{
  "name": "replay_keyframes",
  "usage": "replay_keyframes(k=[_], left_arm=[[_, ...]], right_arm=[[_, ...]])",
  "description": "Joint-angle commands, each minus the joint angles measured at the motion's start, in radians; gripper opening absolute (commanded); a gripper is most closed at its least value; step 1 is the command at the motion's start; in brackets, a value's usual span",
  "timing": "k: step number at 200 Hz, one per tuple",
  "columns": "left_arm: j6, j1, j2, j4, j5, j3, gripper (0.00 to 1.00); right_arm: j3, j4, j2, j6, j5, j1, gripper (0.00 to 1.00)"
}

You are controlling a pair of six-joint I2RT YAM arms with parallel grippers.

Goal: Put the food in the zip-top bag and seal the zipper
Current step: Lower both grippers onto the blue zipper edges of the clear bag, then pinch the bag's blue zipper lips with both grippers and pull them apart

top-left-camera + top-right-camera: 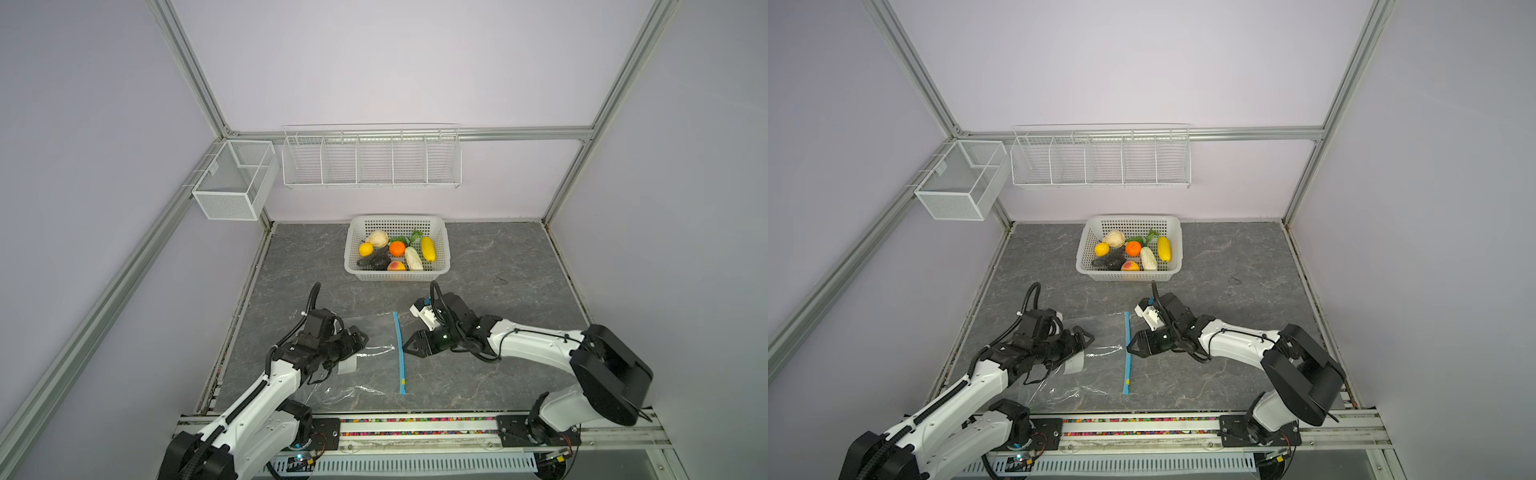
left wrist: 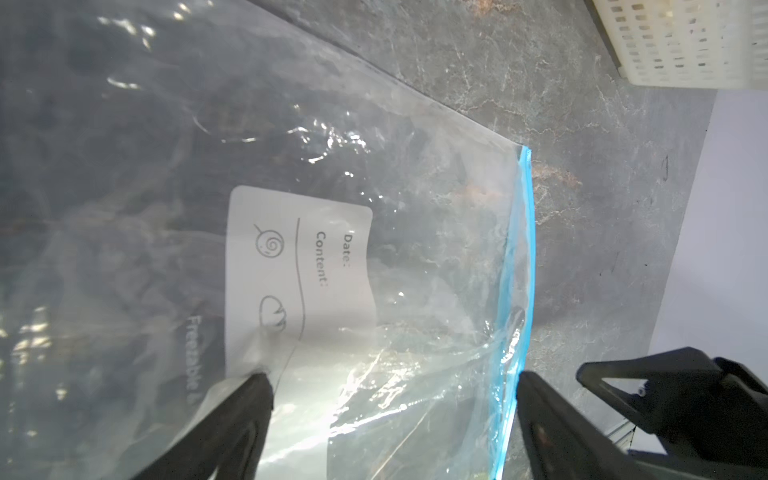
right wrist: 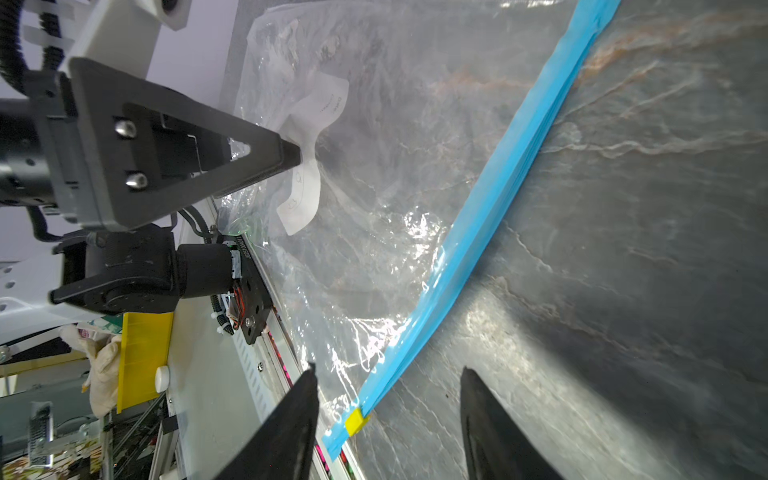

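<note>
Zip-top bag (image 1: pixel 376 370) lies flat on the table (image 1: pixel 498 332) at the near side, between the arms, with its mouth turned toward the right arm. The zipper (image 1: pixel 400 353) runs near-to-far, yellow slider (image 1: pixel 402 380) at the near end. The left tool (image 2: pixel 392 380) is spread wide, one fingertip (image 3: pixel 291 156) touching the white label (image 2: pixel 297 266). The right tool (image 3: pixel 388 370) is released too, fingers either side of the blue strip, not pinching it. The food (image 1: pixel 397 248) sits in the white basket (image 1: pixel 397 275) at the back.

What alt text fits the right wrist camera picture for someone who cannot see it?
A clear plastic zip-top bag lies on a dark grey marbled table, its light-blue zipper strip running between the open black fingers of the right end effector, near a yellow slider tab. The tip of the left end effector touches the bag's white rectangular label.
</note>
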Motion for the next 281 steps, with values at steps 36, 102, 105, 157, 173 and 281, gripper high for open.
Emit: replay_keyframes(k=[36, 102, 105, 157, 173, 281], left_arm=[[-0.069, 0.000, -0.064, 0.093, -0.053, -0.114, 0.92], [-0.092, -0.001, -0.142, 0.054, -0.075, -0.157, 0.92], [-0.093, -0.001, -0.143, 0.053, -0.077, -0.159, 0.92], [-0.090, -0.001, -0.137, 0.062, -0.078, -0.169, 0.92], [-0.094, -0.001, -0.128, 0.074, -0.072, -0.173, 0.92], [-0.056, -0.001, -0.168, 0.022, -0.074, -0.063, 0.91]], right_arm=[[-0.026, 0.190, 0.096, 0.091, -0.080, 0.004, 0.49], [-0.028, 0.253, 0.175, 0.113, -0.103, 0.004, 0.40], [-0.028, 0.256, 0.177, 0.112, -0.106, 0.004, 0.40], [-0.017, 0.310, 0.230, 0.128, -0.159, 0.005, 0.29], [-0.014, 0.315, 0.232, 0.126, -0.170, 0.007, 0.28], [0.080, 0.225, 0.136, -0.138, -0.128, 0.029, 0.13]])
